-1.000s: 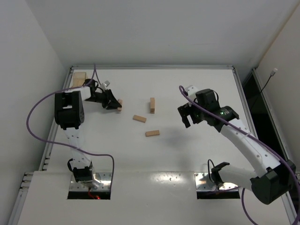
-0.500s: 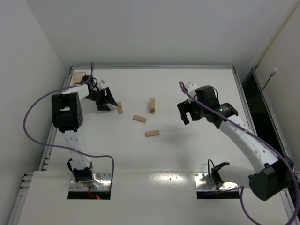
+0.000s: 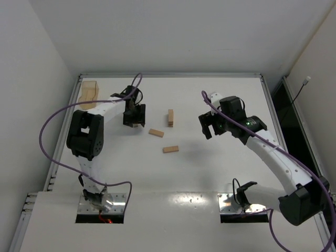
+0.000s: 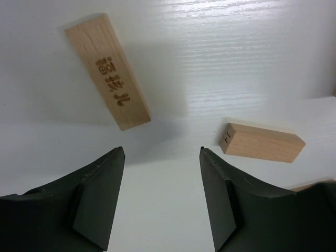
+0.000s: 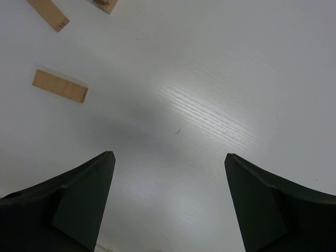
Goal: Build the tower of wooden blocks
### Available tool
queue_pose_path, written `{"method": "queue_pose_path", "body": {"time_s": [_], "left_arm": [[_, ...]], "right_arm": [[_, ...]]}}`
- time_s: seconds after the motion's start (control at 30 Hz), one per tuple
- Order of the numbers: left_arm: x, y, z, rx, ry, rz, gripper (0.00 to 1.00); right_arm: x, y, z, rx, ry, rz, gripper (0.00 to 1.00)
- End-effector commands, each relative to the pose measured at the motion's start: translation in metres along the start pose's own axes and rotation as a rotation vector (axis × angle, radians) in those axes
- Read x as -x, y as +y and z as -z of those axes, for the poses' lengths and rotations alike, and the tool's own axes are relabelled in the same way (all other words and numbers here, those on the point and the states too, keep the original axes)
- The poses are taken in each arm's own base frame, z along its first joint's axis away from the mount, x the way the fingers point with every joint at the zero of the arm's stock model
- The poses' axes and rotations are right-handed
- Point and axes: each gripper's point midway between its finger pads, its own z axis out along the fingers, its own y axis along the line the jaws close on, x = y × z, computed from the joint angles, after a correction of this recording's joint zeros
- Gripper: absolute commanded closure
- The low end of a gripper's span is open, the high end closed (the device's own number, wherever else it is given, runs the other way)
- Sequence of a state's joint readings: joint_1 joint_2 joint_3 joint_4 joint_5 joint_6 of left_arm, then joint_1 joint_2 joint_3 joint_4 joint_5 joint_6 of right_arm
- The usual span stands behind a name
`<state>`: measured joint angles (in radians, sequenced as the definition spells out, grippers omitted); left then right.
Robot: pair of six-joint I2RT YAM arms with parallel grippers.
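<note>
Several light-tan wood blocks lie flat on the white table. In the top view one block (image 3: 156, 133) and another (image 3: 170, 149) lie near the middle, and a third (image 3: 170, 117) lies farther back. I cannot tell if that one is a stacked pair. No tall tower shows. My left gripper (image 3: 135, 122) is open and empty, pointing down. In the left wrist view it (image 4: 161, 152) hovers just short of an engraved block (image 4: 107, 71), with another block (image 4: 261, 143) to its right. My right gripper (image 3: 210, 128) is open and empty above bare table (image 5: 168, 156).
A clear amber-tinted box (image 3: 89, 92) stands at the table's back left corner. A raised rail (image 3: 170, 75) runs round the table edges. The right wrist view shows three blocks (image 5: 60, 85) (image 5: 48, 13) far to the upper left.
My left gripper has swung right, away from the amber box, and turned over the leftmost block, which it now hides in the top view. The right arm has barely moved.
</note>
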<state>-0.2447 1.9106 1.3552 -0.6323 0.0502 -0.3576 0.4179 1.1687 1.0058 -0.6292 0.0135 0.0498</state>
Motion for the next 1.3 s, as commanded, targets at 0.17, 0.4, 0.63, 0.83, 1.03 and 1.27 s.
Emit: {"method": "queue_pose_path", "body": {"time_s": [0.17, 0.4, 0.63, 0.83, 1.03, 1.27], "left_arm": [[0.036, 0.019, -0.012, 0.193, -0.064, 0.066, 0.47], [0.037, 0.018, -0.03, 0.194, -0.033, 0.073, 0.52], [0.03, 0.019, -0.042, 0.195, -0.001, 0.072, 0.85], [0.028, 0.008, -0.008, 0.139, -0.063, 0.087, 1.0], [0.036, -0.048, 0.06, 0.048, -0.147, 0.013, 1.0], [0.048, -0.139, 0.111, -0.09, -0.243, -0.08, 1.0]], "right_arm": [[0.006, -0.004, 0.01, -0.005, -0.062, -0.024, 0.17], [0.009, -0.008, 0.012, -0.01, -0.071, -0.036, 0.17], [0.008, -0.009, 0.008, -0.006, -0.052, -0.043, 0.17], [0.011, -0.008, 0.005, 0.002, -0.063, -0.043, 0.17], [0.014, -0.006, 0.005, 0.011, -0.073, -0.06, 0.17], [0.015, -0.006, 0.008, 0.015, -0.083, -0.107, 0.17]]}}
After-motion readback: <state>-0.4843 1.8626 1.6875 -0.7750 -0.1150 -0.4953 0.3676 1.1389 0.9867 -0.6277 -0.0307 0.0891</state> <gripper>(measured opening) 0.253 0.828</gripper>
